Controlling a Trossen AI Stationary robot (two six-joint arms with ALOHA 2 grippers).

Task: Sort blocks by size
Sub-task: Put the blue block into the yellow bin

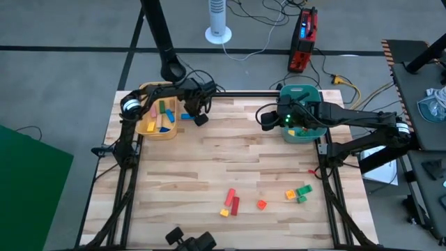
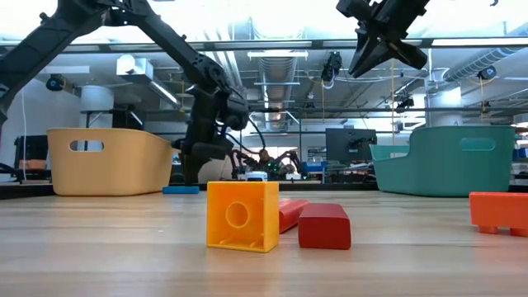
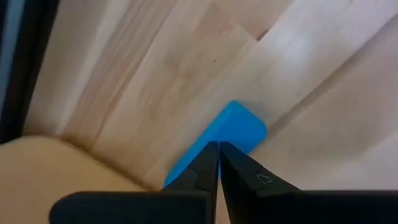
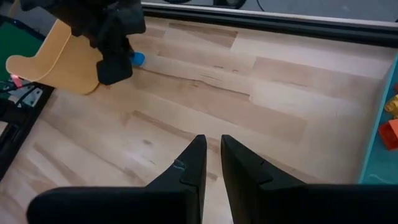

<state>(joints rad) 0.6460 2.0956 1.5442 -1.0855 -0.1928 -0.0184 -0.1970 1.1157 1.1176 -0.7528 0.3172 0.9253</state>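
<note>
Blue block (image 3: 239, 127) partly hidden behind left gripper's (image 3: 217, 149) closed fingers.

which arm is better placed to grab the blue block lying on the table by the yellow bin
Left. Its tool hovers right beside the blue block, next to the yellow bin. The right tool sits across the table by the teal bin.
</note>
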